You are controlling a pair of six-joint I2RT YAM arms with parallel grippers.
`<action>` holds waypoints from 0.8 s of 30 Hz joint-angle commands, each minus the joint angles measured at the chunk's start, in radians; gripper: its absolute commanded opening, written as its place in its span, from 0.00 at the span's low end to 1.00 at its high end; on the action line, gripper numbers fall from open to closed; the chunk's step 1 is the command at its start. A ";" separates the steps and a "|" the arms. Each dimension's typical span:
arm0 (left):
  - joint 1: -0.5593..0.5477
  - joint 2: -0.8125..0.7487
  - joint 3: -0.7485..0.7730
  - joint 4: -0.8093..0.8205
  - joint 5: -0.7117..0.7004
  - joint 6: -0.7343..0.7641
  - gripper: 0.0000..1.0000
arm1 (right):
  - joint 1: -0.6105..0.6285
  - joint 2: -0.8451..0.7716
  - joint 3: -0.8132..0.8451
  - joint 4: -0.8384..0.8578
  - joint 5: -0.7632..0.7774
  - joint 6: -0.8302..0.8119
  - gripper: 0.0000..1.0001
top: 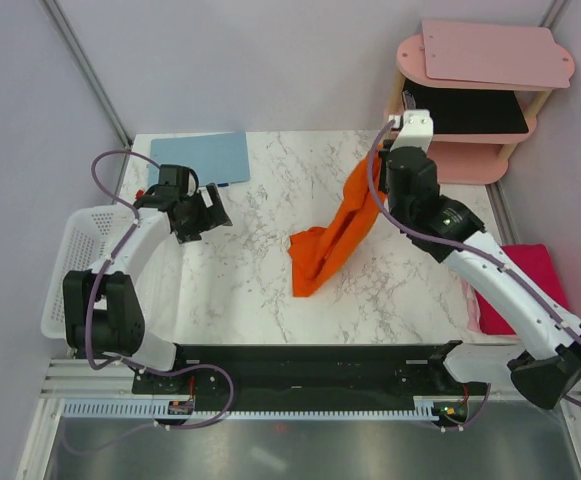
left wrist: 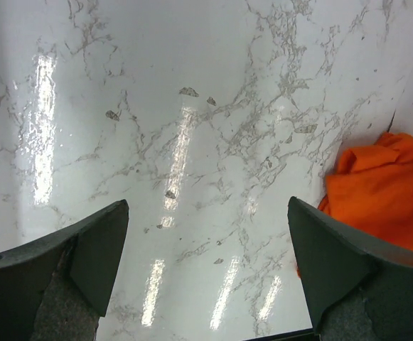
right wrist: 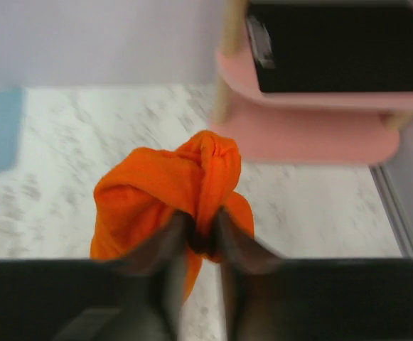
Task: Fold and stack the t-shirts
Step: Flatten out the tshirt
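Right fingers are pinched together on a bunched corner of the orange t-shirt, held up at the far right of the desk, just in front of the pink shelf. Shirt hangs from that grip as a twisted rope slanting down and to the left. Its low end rests crumpled on the desk near the middle.

Left fingers are wide apart with nothing between them, hovering over bare marble at the far left, near the blue clipboard. Orange cloth shows only at the right edge of that wrist view, well apart from them.

Pink t-shirt lies at the right edge by the right arm, partly hidden under it — cannot tell if it is folded. White basket sits off the left edge.

Progress: early. Orange shirt is not spread flat, has no fold in it, and nothing is stacked. Left to do, by my reading — lay the orange one out flat, fold it to a rectangle, fold the pink one if it needs it, then put one on the other.
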 commanded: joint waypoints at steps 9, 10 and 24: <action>-0.078 0.016 -0.060 0.109 0.089 0.005 1.00 | -0.091 -0.105 -0.334 0.015 -0.083 0.169 0.98; -0.099 0.030 -0.060 0.114 0.087 -0.005 1.00 | -0.091 -0.085 -0.322 0.025 -0.123 0.144 0.98; -0.251 0.161 -0.008 0.143 0.049 -0.058 1.00 | -0.032 0.385 -0.145 -0.034 -0.658 0.086 0.96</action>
